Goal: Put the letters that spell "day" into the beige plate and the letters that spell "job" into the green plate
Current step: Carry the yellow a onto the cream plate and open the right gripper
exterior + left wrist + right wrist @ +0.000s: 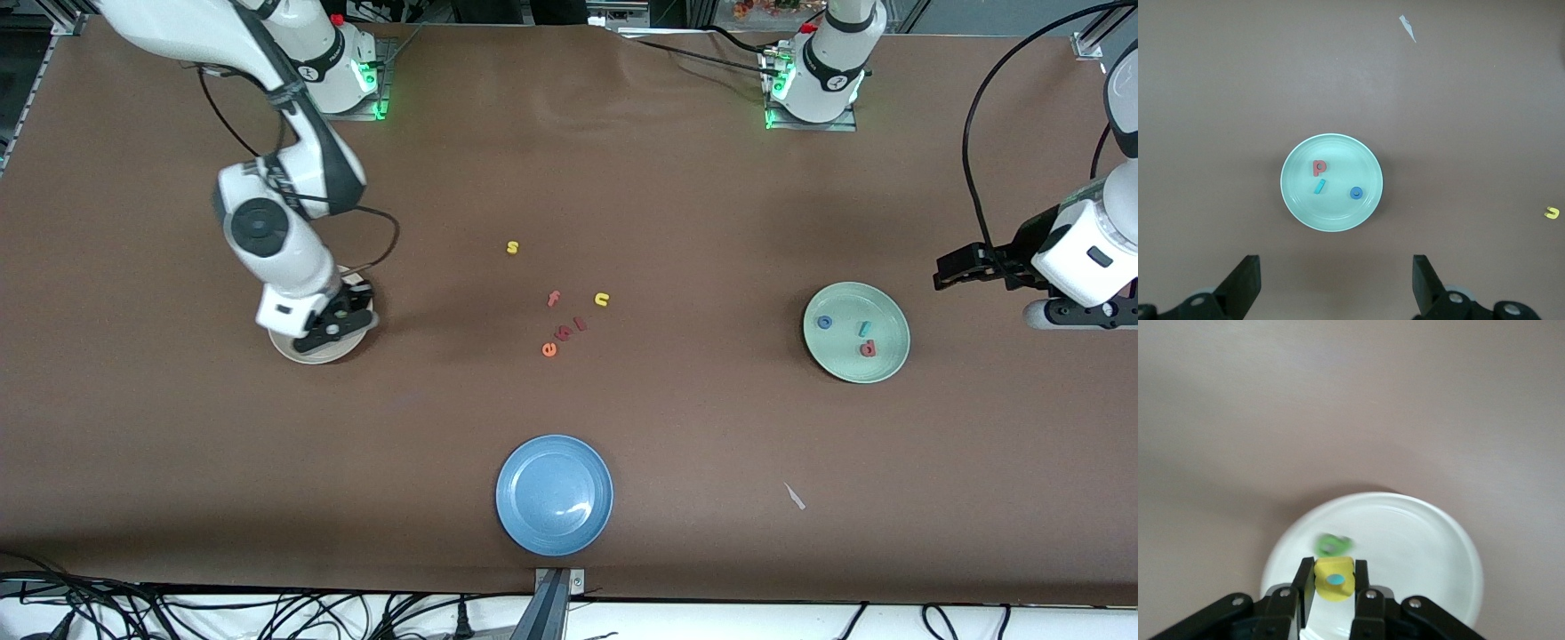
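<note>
Right fingers [1305, 587] grip the yellow a [1333, 578] over the half-hidden beige plate [1431, 540]; left fingers [1245, 283] gape.

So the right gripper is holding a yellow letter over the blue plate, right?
Not quite. The right gripper does hold the yellow letter, but over the beige plate, not the blue plate. The right wrist view shows it, with a green letter already there.
</note>
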{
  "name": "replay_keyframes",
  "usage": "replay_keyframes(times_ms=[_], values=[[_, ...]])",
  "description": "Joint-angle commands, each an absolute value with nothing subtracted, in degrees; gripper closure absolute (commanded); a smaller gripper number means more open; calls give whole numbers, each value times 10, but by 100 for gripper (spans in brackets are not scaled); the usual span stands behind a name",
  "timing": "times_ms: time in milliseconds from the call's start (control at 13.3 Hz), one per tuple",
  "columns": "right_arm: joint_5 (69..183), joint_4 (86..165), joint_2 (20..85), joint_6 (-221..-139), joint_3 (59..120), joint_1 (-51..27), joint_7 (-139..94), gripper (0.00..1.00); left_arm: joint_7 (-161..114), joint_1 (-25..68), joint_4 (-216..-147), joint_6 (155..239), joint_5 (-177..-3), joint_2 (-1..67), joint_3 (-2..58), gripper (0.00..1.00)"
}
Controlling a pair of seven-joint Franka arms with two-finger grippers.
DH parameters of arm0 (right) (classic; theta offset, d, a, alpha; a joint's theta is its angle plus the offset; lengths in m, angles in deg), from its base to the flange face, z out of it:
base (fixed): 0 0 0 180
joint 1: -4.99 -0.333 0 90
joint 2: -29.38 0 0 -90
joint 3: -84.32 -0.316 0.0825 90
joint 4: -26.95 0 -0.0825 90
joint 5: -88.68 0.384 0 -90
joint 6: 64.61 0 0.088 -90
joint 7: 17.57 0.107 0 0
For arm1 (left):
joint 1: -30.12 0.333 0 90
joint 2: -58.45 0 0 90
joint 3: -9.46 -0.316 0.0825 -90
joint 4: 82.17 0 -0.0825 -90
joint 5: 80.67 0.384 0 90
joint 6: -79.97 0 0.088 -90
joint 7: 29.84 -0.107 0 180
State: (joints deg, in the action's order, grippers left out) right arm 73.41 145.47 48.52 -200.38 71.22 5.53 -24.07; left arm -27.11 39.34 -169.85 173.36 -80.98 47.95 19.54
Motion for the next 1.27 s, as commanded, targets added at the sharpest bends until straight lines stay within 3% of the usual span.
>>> replay_keyframes(times_ms=[0, 225, 300, 375, 450, 974, 1199], values=[[737, 1466, 478, -1999, 707, 73, -275, 73, -288, 396, -1696, 1739, -821, 490, 191, 0], [752, 1470, 482, -1999, 707, 73, -271, 70, -288, 395, -1678, 1738, -822, 489, 193, 0], [753, 1474, 483, -1999, 707, 73, -265, 50, -288, 396, -1674, 1733, -822, 490, 192, 0], [763, 1475, 484, -1999, 707, 73, -252, 4, -288, 396, -1673, 1728, -821, 490, 191, 0], [767, 1479, 484, -1999, 707, 73, -250, 0, -287, 396, -1672, 1727, -821, 490, 191, 0], [772, 1468, 471, -1989, 723, 74, -255, 0, -287, 397, -1672, 1726, -821, 490, 189, 0], [876, 1393, 446, -1883, 743, 74, -255, 0, -287, 397, -1672, 1714, -821, 490, 189, 0]])
